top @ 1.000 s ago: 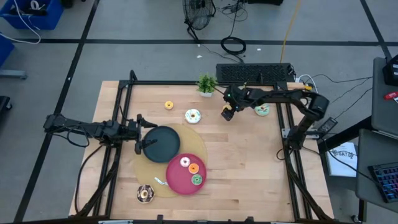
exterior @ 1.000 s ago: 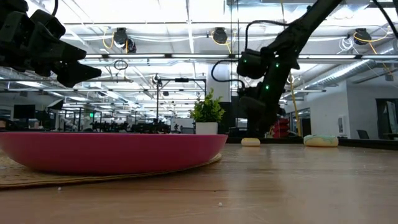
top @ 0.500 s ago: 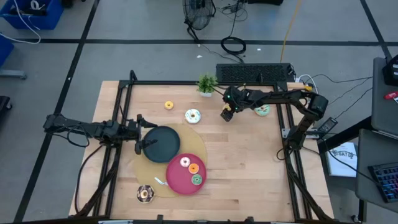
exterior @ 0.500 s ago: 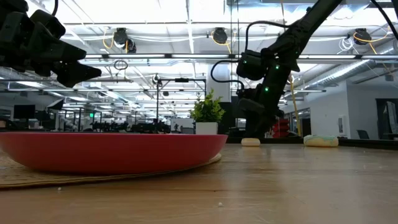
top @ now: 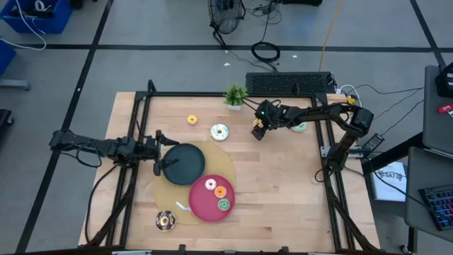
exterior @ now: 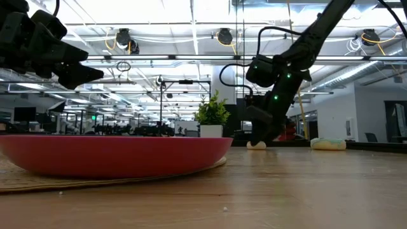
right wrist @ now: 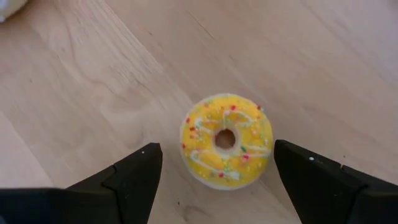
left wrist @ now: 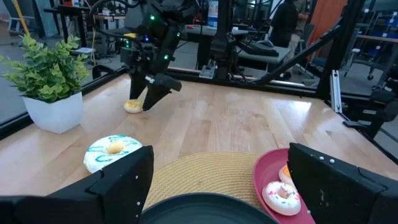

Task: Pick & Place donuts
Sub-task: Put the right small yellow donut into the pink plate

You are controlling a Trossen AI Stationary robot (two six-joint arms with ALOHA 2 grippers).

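Note:
A yellow-iced donut (right wrist: 226, 140) with sprinkles lies flat on the bare wood in the far middle of the table (top: 260, 133). My right gripper (right wrist: 216, 149) hangs open just above it, pointing down, one finger on each side and neither touching; the low view shows its tips (exterior: 261, 138) close over the donut (exterior: 256, 145). My left gripper (top: 161, 152) waits open over the dark plate (top: 185, 163). A pink plate (top: 202, 202) holds three donuts. Other donuts lie loose: orange (top: 192, 120), white (top: 220, 132), mint (top: 299, 127), chocolate (top: 165, 220).
A small potted plant (top: 236, 95) stands at the far edge, near the right arm. Both plates rest on a round woven mat (top: 230, 166). A black frame (top: 141, 113) borders the table. Bare wood lies open to the right of the pink plate.
My right gripper has come down toward the yellow donut and tipped a little, staying open. The left arm and all donuts have kept still.

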